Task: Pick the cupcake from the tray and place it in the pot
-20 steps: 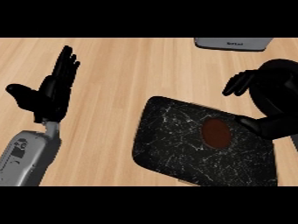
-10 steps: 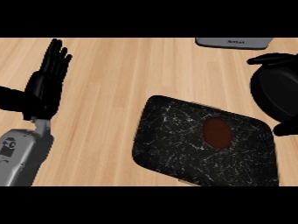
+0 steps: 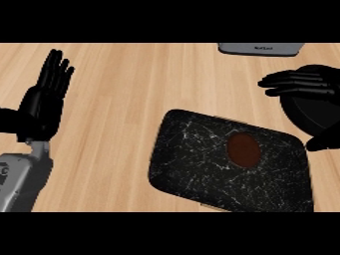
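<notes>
the right hand (image 3: 308,82) covers part of the pot (image 3: 312,113), and the right edge cuts both. the tray (image 3: 194,159) runs off the bottom at its lower right corner. we cannot read the label on the grey box (image 3: 239,48), itself cut at the top.

Head view, steeply down onto counter (image 3: 128,79)

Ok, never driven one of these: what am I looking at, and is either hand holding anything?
One view from the robot's head, looking steeply down at a wooden counter. The black hands on grey forearms are the robot's own. The left hand rests open at the left, fingers up. The right hand is open at the right, holding nothing. A dark tray lies on the counter with the brown cupcake on it. A grey object sits at the top edge. The dark round shape by the right hand may be the pot; I cannot tell.
</notes>
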Motion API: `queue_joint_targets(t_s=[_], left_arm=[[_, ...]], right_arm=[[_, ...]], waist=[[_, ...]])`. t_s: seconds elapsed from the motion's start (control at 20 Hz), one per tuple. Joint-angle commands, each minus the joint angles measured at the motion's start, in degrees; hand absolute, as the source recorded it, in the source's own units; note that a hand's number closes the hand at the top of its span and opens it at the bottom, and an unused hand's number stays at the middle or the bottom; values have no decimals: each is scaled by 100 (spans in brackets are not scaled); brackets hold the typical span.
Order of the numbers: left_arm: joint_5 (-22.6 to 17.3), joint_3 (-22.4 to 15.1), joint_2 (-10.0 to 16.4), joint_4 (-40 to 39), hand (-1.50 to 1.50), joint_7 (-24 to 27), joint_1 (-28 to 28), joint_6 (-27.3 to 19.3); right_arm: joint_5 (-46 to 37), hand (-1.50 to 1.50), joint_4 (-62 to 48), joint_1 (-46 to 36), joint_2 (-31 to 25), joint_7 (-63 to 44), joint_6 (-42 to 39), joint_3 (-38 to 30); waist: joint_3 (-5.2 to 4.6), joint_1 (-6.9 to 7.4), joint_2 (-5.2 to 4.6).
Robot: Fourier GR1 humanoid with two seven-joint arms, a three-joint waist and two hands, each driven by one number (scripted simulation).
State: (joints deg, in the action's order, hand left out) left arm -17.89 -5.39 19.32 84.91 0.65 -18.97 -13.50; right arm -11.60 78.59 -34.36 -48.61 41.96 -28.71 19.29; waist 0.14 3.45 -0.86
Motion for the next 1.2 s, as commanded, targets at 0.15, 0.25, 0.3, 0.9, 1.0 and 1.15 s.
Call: queue_joint_targets(t_s=[0.15, 0.25, 0.3, 0.9, 1.0, 1.15], left_arm=[[37, 168, 72, 19, 0, 146, 187, 102], [68, 219, 79, 75, 0, -68, 140, 23], [15, 280, 174, 176, 0, 29, 257, 187], [149, 401, -1, 405, 0, 83, 690, 218], [137, 540, 5, -111, 0, -9, 43, 252], [359, 319, -226, 251, 0, -200, 222, 34]], right_arm=[[-1177, -150, -760, -297, 116, 1173, -29, 993], [-1194, -150, -1061, -713, 257, 1033, -152, 964], [-1302, -150, -1243, -651, 285, 1149, -4, 1035], [-1920, -150, -1532, -395, 1034, 1067, 602, 1598], [-1986, -150, -1665, -350, 1328, 1145, 806, 1699], [-2071, -150, -1608, -280, 1264, 1327, 804, 1539]], waist=[[-10, -133, 37], [-12, -169, 53], [-12, -166, 53], [-13, -253, 83], [-13, -306, 65], [-13, -309, 82]])
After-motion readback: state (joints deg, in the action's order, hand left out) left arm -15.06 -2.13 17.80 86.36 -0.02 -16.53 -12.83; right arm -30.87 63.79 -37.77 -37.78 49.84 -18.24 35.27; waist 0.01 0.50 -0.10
